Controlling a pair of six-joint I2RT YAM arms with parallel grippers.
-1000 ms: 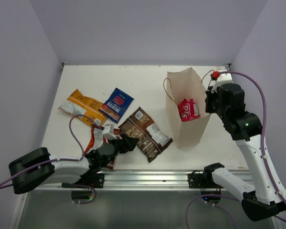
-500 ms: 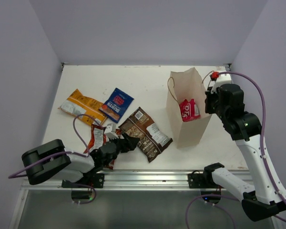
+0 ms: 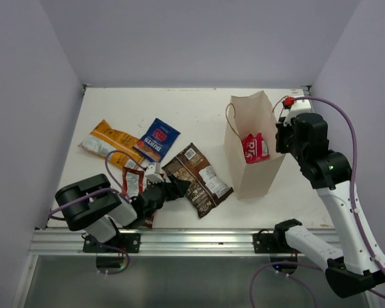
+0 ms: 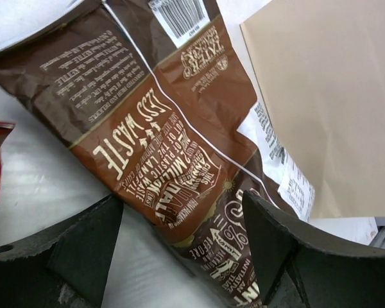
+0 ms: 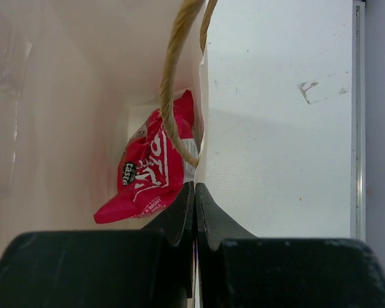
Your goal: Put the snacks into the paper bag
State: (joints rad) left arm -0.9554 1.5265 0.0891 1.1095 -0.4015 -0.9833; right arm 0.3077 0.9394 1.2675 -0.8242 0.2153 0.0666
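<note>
The paper bag (image 3: pixel 253 173) stands upright at right with a pink-red snack packet (image 3: pixel 253 147) inside. My right gripper (image 3: pixel 281 140) is shut on the bag's right rim; in the right wrist view its tips (image 5: pixel 194 189) pinch the wall beside the handle (image 5: pixel 173 83), with the packet (image 5: pixel 147 173) below. The dark brown packet (image 3: pixel 199 178) lies flat left of the bag. My left gripper (image 3: pixel 179 187) is open at its near-left edge, and the packet (image 4: pixel 173 128) lies between the spread fingers (image 4: pixel 183 212). Blue (image 3: pixel 157 140), orange (image 3: pixel 109 142) and red-orange (image 3: pixel 133 184) packets lie further left.
The left arm's purple cable (image 3: pixel 112 168) loops over the red-orange packet. A metal rail (image 3: pixel 192 240) runs along the table's near edge. Purple walls close in the table on three sides.
My left arm has swung in and its open gripper has stayed at the brown packet's edge. The bag shifted slightly right. The right gripper stays shut.
</note>
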